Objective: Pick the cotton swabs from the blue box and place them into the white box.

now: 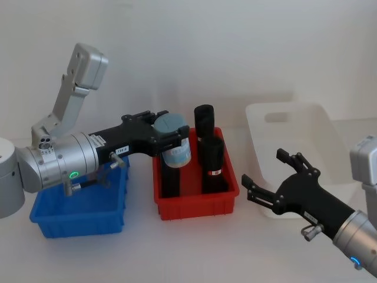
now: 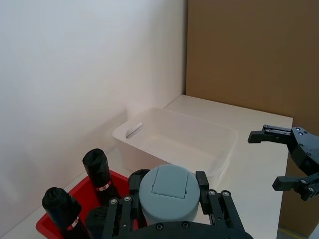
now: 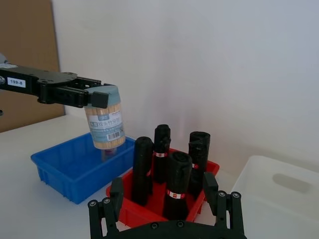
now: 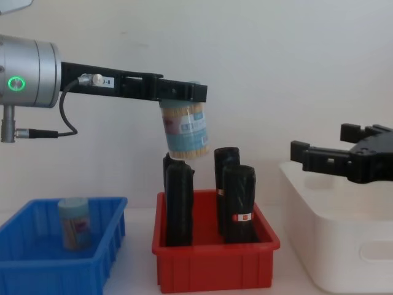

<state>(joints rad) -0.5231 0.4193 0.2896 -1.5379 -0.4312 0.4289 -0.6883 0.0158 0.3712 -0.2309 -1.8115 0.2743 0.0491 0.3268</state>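
Note:
My left gripper (image 1: 166, 132) is shut on a cotton swabs tub (image 1: 177, 152), a clear tub with a pale blue lid (image 2: 168, 191). It holds the tub (image 4: 184, 136) in the air over the left part of the red bin. A second swab tub (image 4: 73, 222) stands upright in the blue box (image 1: 82, 219), at the far left. The white box (image 1: 297, 138) stands at the right, beyond the red bin. My right gripper (image 1: 264, 174) hangs open in front of the white box (image 4: 344, 246), holding nothing.
The red bin (image 1: 197, 207) sits between the blue and white boxes and holds several tall black rolls (image 1: 211, 154) standing upright. The held tub hangs just above their tops. A brown board (image 2: 249, 50) stands to the right of the table.

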